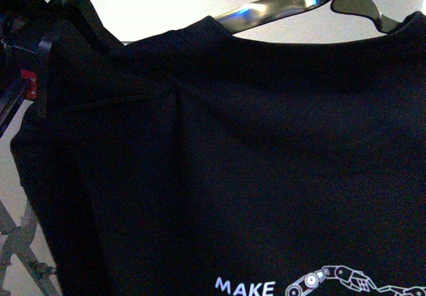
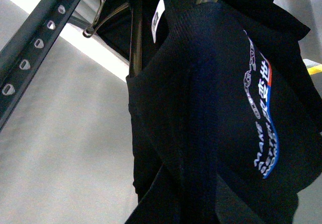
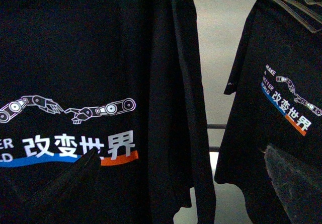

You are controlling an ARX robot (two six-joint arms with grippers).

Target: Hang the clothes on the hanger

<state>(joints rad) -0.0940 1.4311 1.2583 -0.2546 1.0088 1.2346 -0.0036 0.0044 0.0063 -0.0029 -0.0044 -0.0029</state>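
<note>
Between rack (image 2: 30,58) and T-shirt (image 2: 201,133), open room

Our right gripper (image 3: 181,152) hangs with its two dark fingers (image 3: 75,178) spread wide apart, one to each side. Our left gripper we cannot make out.

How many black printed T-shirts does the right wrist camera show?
2. The near T-shirt hangs close, its print large; the far T-shirt hangs farther back on a wire hanger. Others may be hidden.
</note>
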